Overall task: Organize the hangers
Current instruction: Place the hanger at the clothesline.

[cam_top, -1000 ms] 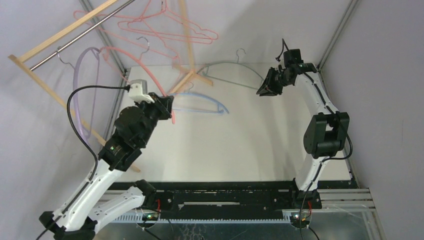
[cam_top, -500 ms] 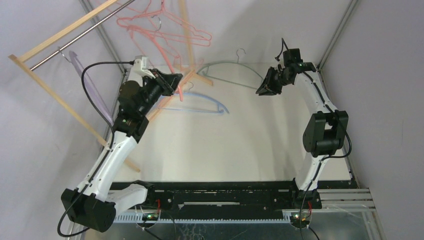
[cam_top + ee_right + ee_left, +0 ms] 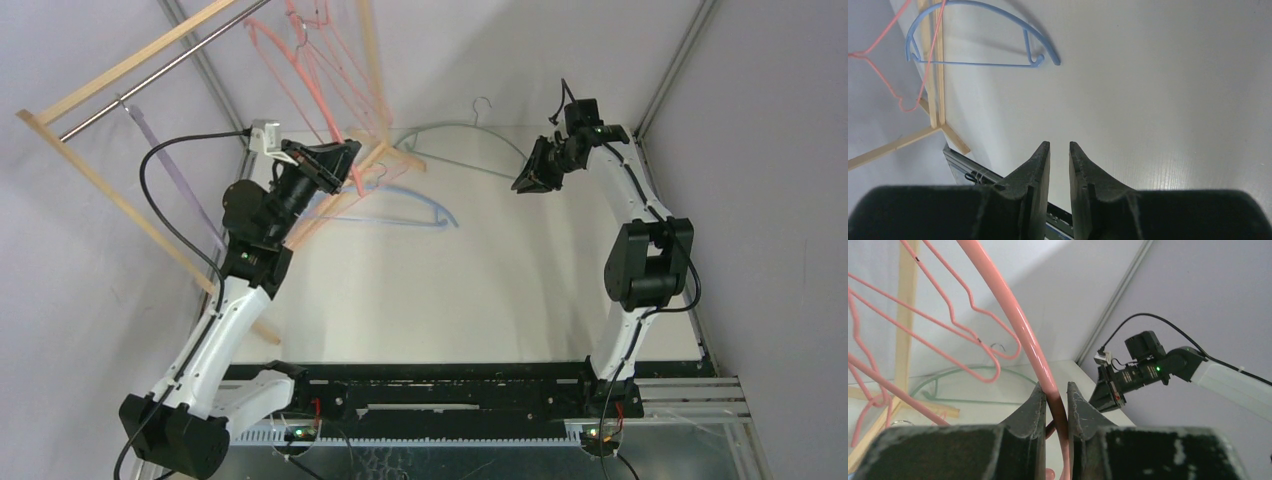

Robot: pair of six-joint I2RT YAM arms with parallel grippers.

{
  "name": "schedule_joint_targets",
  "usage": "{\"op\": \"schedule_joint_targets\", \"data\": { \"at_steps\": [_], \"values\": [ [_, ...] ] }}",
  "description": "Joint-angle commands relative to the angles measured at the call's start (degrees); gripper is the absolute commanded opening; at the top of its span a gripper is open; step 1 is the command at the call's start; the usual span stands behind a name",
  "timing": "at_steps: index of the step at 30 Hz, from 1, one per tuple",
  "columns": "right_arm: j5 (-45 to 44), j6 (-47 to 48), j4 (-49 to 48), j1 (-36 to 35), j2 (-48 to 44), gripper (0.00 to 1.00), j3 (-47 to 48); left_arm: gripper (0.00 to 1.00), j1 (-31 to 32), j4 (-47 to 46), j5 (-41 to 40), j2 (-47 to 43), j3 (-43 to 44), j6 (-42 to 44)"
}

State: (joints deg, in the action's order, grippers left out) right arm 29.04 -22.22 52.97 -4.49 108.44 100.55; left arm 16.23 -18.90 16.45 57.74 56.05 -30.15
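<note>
Overhead: left claw raised beside the wooden rack; right claw above the bench
Left wrist: jaws clamped on the thick pink hanger
Right wrist: jaws slightly parted, empty; blue hanger flat on the bench

Pink hanger, blue hanger, pale green hanger, lilac hanger, light-wood rack.
</note>
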Motion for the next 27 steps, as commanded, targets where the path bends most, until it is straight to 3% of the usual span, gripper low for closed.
{"op": "schedule_joint_targets", "data": {
  "at_steps": [1, 20, 27],
  "values": [
    [0.38, -0.03, -0.35, -0.16, 0.35, 0.28, 2.43, 0.00, -2.29, -7.34, -3.16, -2.53, -1.80, -0.59],
    [0.58, 0.24, 0.21, -0.56, 1.33, 0.27, 3.14, 0.00, -13.19, -9.64, -0.79, -0.22, -1.33, -6.87],
    [0.23, 0.40, 0.54, -0.39, 1.12, 0.27, 2.83, 0.00, -14.52, -9.49, -0.13, 1.06, -4.20, -10.72]
  ]
}}
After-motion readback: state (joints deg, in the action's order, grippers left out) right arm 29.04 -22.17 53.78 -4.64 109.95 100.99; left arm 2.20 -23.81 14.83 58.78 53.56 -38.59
